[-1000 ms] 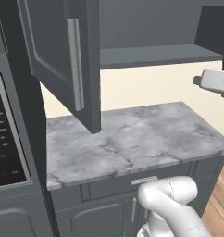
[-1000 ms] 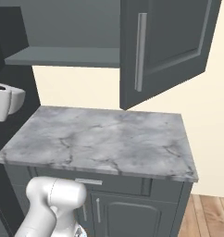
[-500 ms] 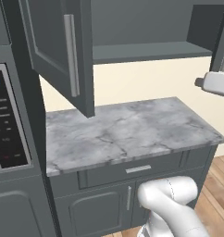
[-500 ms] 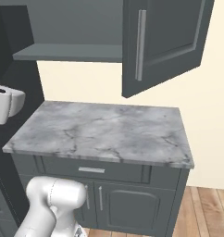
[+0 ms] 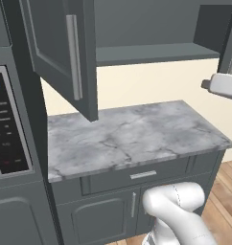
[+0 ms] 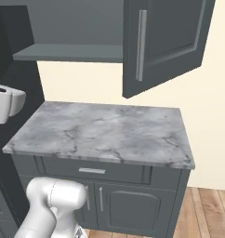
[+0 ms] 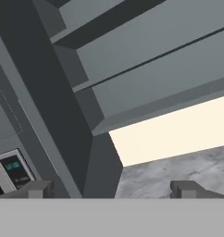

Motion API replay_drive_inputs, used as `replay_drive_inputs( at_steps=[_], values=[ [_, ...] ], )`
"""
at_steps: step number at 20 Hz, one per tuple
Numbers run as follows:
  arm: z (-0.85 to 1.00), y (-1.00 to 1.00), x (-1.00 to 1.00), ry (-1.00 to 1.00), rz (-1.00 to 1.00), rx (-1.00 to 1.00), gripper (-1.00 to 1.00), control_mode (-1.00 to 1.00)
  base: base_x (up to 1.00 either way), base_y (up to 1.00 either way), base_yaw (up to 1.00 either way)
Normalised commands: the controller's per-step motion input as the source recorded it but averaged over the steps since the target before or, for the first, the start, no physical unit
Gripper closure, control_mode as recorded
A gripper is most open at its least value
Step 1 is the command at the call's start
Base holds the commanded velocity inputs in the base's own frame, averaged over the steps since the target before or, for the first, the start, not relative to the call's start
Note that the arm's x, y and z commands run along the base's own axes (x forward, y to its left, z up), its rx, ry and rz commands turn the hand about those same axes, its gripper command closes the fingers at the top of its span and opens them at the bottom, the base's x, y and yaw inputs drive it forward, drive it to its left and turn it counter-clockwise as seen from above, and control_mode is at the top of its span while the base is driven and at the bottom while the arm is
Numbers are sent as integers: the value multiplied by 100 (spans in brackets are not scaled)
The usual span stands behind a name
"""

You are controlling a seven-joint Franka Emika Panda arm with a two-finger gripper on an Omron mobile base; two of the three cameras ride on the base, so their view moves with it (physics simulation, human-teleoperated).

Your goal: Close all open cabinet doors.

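My claw [image 7: 112,189]: two dark finger tips [image 7: 38,189] at the bottom of the hand view, set well apart, nothing between them. Jaws stand wide.

Cabinet doors swung out: I count two. The left open door [image 5: 60,52] hangs over the marble counter [image 5: 132,136]; from the right base camera the right open door [image 6: 168,39] shows with its one long vertical silver handle [image 6: 141,45]. In the hand view the left door's dark edge [image 7: 63,115] runs diagonally just ahead of my left tip, close in front of the claw. At the far right of the left base view a dark upright strip [image 5: 230,40] is the second open door.

Several shelves lie exposed inside the wall cabinet, above and ahead of the claw. One drawer front [image 6: 92,170] with one horizontal handle sits under the counter, and two base-cabinet doors [image 6: 128,209] below that. One appliance panel [image 7: 14,173] with a lit display is off beside my left tip, past the door edge. The counter's grey marble lies ahead of my right tip.
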Motion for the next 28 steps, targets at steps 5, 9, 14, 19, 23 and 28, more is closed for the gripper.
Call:
replay_drive_inputs(
  at_steps=[5,9,14,19,23,28],
  values=[
    [0,0,4,-3,1,0,-100,-100,0,0,0],
    [1,2,9,-17,3,0,-100,-100,0,0,0],
    [4,26,-22,-31,1,0,-100,-100,0,0,0],
    [18,52,-46,-10,1,-3,-100,-100,0,0,0],
    [6,80,16,14,0,-17,-100,-100,0,0,0],
    [0,48,22,-1,-12,-20,-100,-100,0,0,0]
  ],
)
